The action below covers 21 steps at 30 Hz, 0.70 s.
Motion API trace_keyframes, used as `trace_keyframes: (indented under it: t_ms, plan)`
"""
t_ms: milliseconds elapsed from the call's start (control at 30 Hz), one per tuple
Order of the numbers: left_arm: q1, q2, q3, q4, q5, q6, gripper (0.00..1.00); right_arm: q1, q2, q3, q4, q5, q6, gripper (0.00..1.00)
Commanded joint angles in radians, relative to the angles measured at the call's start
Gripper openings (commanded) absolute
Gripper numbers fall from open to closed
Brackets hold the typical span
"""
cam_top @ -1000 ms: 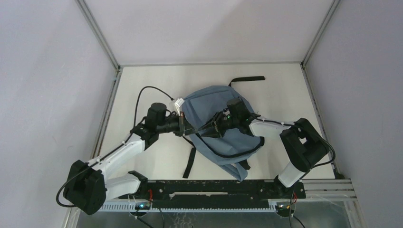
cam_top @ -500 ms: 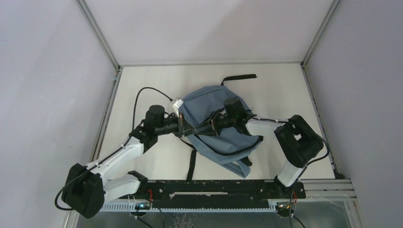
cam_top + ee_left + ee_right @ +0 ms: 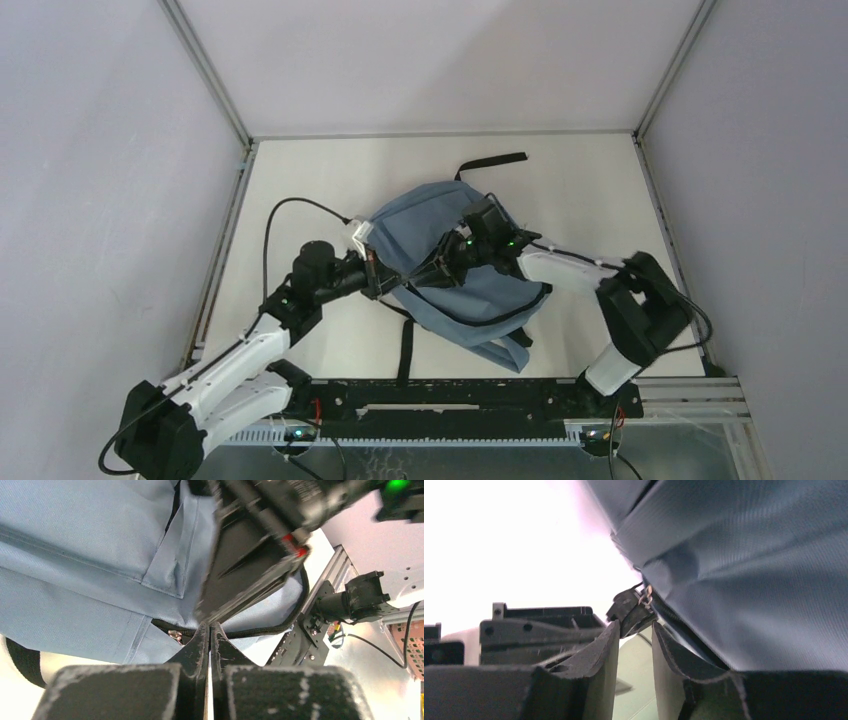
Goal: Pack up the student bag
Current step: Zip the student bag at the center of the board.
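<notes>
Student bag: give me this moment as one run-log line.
student bag: on table | left gripper: shut on its zip edge | right gripper: open, zip pull just beyond its tips

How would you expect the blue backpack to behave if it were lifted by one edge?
Probably floppy: the student bag lies flat and creased, so it would likely sag and fold. Seemingly light, since it looks slack and thin. Its loose black strap might trail and snag.
</notes>
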Motion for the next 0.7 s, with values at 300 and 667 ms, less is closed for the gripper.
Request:
trace_keyframes:
  t_ms: [300,667]
  plan:
    - [-0.005,0.227,0.190,-0.063,0.137,-0.271,0.00,0.086,-0.514,-0.120,-0.143,0.638,-0.555,0.37]
    - [-0.005,0.327,0.237,-0.077,0.233,-0.354,0.00,0.450,-0.592,-0.430,0.497,1.145,-1.023,0.47]
